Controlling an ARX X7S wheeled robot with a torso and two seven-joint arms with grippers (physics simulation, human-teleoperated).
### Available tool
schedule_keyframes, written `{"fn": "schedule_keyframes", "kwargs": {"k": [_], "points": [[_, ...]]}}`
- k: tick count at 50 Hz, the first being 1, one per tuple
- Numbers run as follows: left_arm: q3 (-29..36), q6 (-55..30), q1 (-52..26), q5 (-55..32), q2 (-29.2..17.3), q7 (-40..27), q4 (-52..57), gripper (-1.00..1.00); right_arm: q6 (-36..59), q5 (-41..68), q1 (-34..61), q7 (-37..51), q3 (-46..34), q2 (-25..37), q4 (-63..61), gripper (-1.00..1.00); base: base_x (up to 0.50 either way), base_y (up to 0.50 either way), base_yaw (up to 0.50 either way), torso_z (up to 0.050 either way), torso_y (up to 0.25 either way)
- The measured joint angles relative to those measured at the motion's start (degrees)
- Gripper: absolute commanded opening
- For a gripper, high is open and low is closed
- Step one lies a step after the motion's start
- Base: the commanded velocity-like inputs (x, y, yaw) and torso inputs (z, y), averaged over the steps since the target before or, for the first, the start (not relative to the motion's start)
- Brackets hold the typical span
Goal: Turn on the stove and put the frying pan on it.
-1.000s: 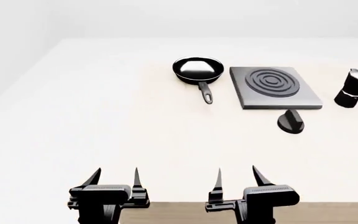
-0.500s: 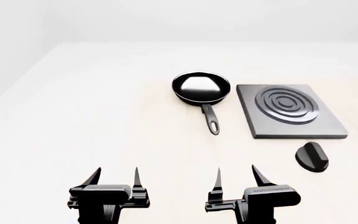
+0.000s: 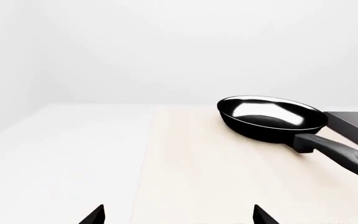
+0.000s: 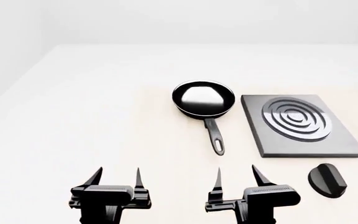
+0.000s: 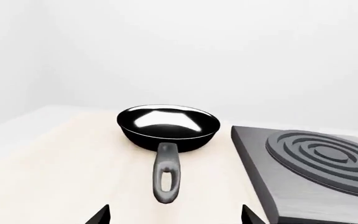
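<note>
Round shallow black frying pan (image 4: 203, 98) w/ glossy inside & thin silvery rim sits flat on the pale table (image 4: 104, 116), long black handle pointing toward the robot, hole at its end. Just beside it, to the robot's right, not touching: flat square dark grey stove slab (image 4: 306, 125) w/ raised concentric ring burner. Small black round knob (image 4: 328, 180) lies on the table near the slab's near right corner, apart from it. Left gripper (image 4: 115, 177) low at near edge, jaws apart, nothing between them; right gripper (image 4: 235, 176) likewise spread & empty, roughly in line w/ the pan handle, well short of it. Both well apart from pan & stove. Right wrist view: pan (image 5: 168, 126) straight ahead, handle end nearest the cam, stove (image 5: 316, 165) alongside. Left wrist view: pan (image 3: 271, 116) off to one side, only a corner of the slab (image 3: 353, 126) showing past it.
</note>
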Motion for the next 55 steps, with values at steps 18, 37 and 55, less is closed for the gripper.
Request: {"fn": "schedule_keyframes", "kwargs": {"k": [18,37,55], "points": [[0.9,-0.1,0.0,0.1,-0.6,-0.8,0.0,1.00,-0.3,3.6,0.0,0.2,0.7,-0.2,-0.3,1.00,0.00,0.00,0.00,0.019,-0.134],[1.4,1.4,0.2,0.2,-1.1,-1.8,0.4,1.00,-1.8,4.8,0.0,1.3,0.9,0.0,-0.9,1.00,0.00,0.00,0.00,0.031,-0.205],[0.6,9.2,2.0,1.4,-1.9,-3.7,4.5,1.00,-8.7,3.6,-1.9,2.9,1.2,0.8,-6.2,1.00,0.00,0.00,0.00,0.024,-0.097]]}}
